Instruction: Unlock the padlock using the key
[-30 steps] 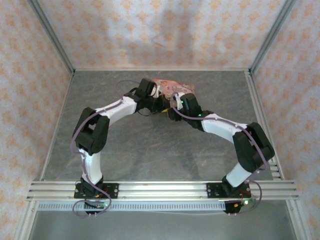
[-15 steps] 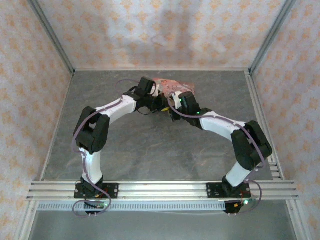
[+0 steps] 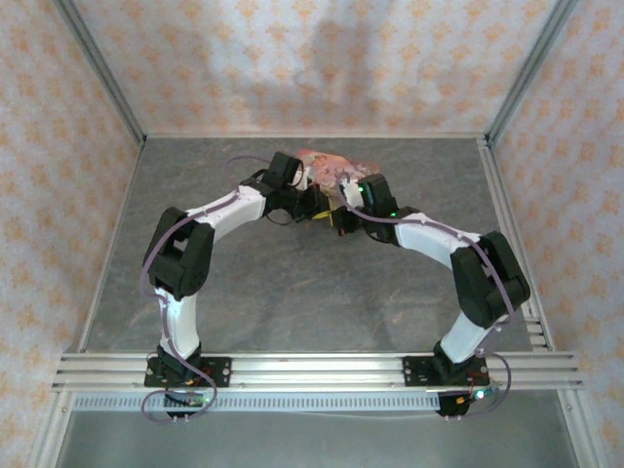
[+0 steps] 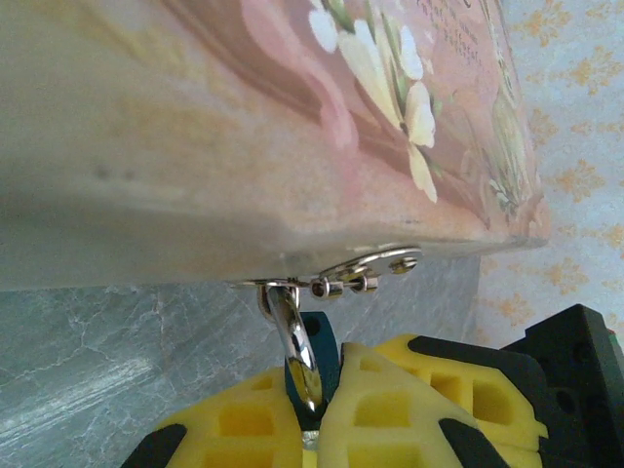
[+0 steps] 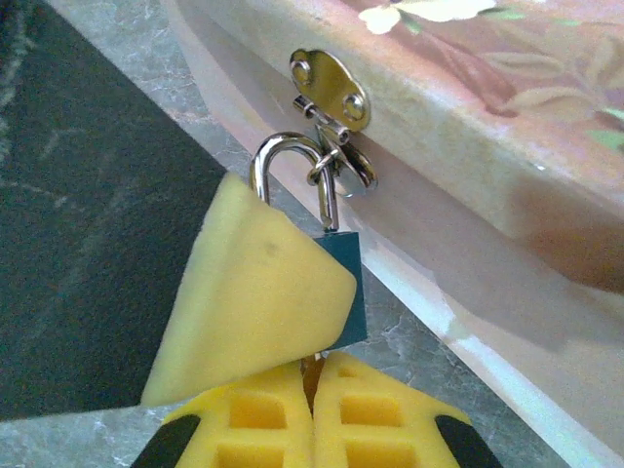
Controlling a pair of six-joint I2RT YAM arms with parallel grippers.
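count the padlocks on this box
1: the blue padlock is hooked by its shackle through the hasp ring on the pink floral box, pinched in the left claw. Others may hide behind the box.

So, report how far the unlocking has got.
Done: the left gripper is clamped on the padlock, steadying it below the pink box. In hand: the right gripper, shut, sits just under the lock body; I cannot make out the key. Left: the shackle is not yet released and hangs through the hasp.
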